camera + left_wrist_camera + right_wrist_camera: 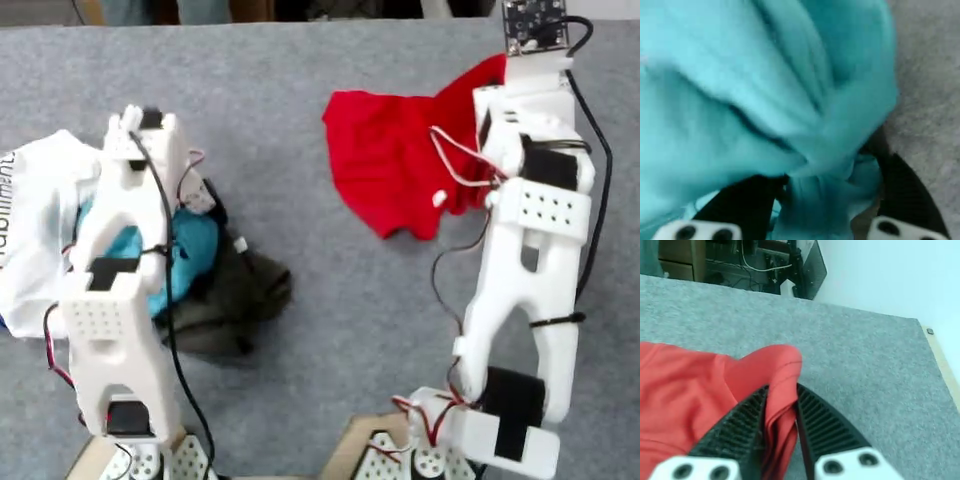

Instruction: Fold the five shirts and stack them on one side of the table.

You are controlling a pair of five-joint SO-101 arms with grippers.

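A red shirt (395, 160) lies crumpled at the back middle-right of the grey table. My right gripper (781, 390) is shut on a raised fold of the red shirt (685, 390), at its right edge; in the high view the right arm (530, 230) hangs over that edge. On the left, a turquoise shirt (190, 245) lies in a pile with a white shirt (35, 215) and a dark olive shirt (235, 300). My left gripper (825, 175) is closing on bunched cloth of the turquoise shirt (740, 90); the left arm (125, 260) covers much of the pile.
The grey felt table (350, 320) has open room in the middle and front between the arms. Beyond the far table edge stands furniture with cables (760, 265). The table's right edge (940, 360) runs close to the right gripper.
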